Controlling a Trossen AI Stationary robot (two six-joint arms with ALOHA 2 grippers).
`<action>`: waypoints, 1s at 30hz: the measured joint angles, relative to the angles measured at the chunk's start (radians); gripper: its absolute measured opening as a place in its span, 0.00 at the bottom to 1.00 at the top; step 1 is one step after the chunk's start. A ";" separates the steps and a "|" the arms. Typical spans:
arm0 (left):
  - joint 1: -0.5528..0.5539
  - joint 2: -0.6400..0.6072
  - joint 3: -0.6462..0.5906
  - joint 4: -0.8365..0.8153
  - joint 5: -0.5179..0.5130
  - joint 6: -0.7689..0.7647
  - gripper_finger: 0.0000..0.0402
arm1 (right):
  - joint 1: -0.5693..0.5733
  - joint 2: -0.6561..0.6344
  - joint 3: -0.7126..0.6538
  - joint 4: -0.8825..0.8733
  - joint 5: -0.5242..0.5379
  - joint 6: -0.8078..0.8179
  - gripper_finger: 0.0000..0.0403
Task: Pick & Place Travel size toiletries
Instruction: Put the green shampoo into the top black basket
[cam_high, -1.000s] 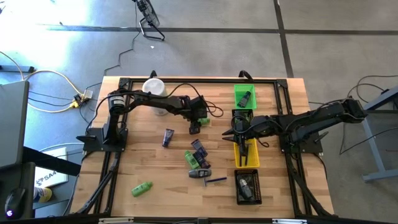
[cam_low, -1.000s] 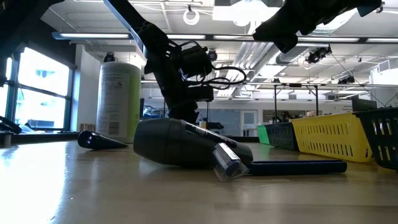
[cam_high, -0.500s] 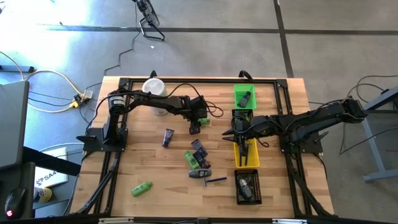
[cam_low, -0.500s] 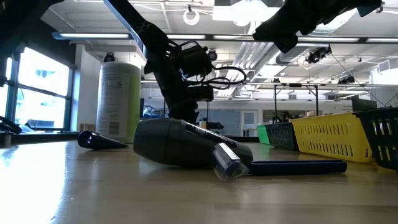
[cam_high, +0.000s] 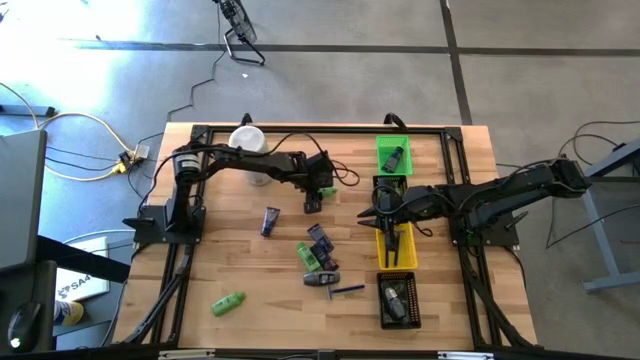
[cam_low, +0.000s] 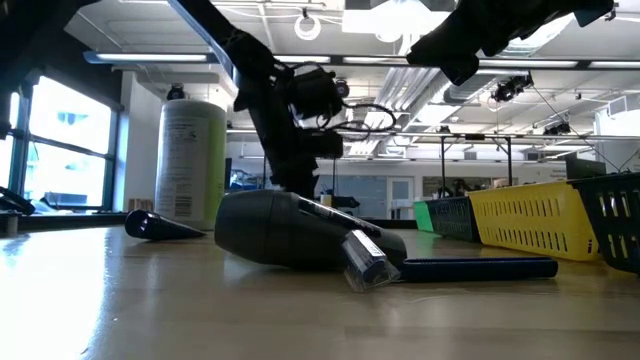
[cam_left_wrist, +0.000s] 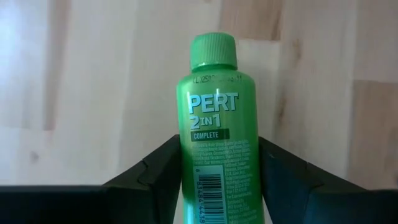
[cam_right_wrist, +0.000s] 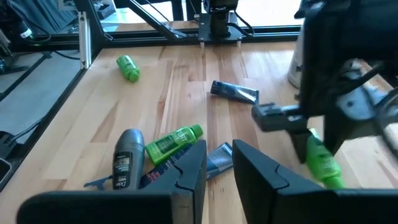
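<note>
A: Where is the green mini bottle (cam_left_wrist: 215, 130)?

B: Clamped between the two dark fingers (cam_left_wrist: 158, 171) of the left claw (cam_high: 314, 201), above the bare wooden counter (cam_high: 240, 260), roughly midway between the white-lidded canister (cam_high: 246, 140) and the bins. Its label reads "PERT 2 IN 1" and its cap points away from the wrist. In the right wrist view it is held roughly sideways under that claw, close to the counter.

A: And the rest of the toiletries?

B: A dark blue tube (cam_high: 270, 220) lies alone just beside the held bottle's spot. Nearer the front edge a cluster sits together: another green bottle (cam_high: 309, 256), blue-purple tubes (cam_high: 320, 241), a grey stick deodorant (cam_high: 321, 279) and a thin dark stick (cam_high: 347, 290). A third green bottle (cam_high: 228, 302) lies well apart, toward the front left corner.

A: The bins?

B: A row on the right side: green bin (cam_high: 381, 147) farthest back with a dark item in it, yellow bin (cam_high: 383, 252) in the middle, black bin (cam_high: 384, 302) in front, also holding items.

A: The other arm?

B: The right claw (cam_high: 381, 215) hovers over the yellow bin, fingers part shut with a narrow gap and nothing between them.
</note>
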 joint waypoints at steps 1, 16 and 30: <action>0.000 -0.005 0.016 -0.014 -0.002 0.001 0.44 | 0.000 -0.003 0.000 -0.001 -0.008 0.000 0.17; 0.000 -0.110 0.239 -0.235 0.027 -0.011 0.44 | 0.000 -0.161 0.000 -0.134 -0.065 -0.004 0.17; -0.047 -0.376 0.244 -0.417 0.071 -0.062 0.44 | 0.000 -0.255 0.001 -0.172 -0.065 -0.032 0.17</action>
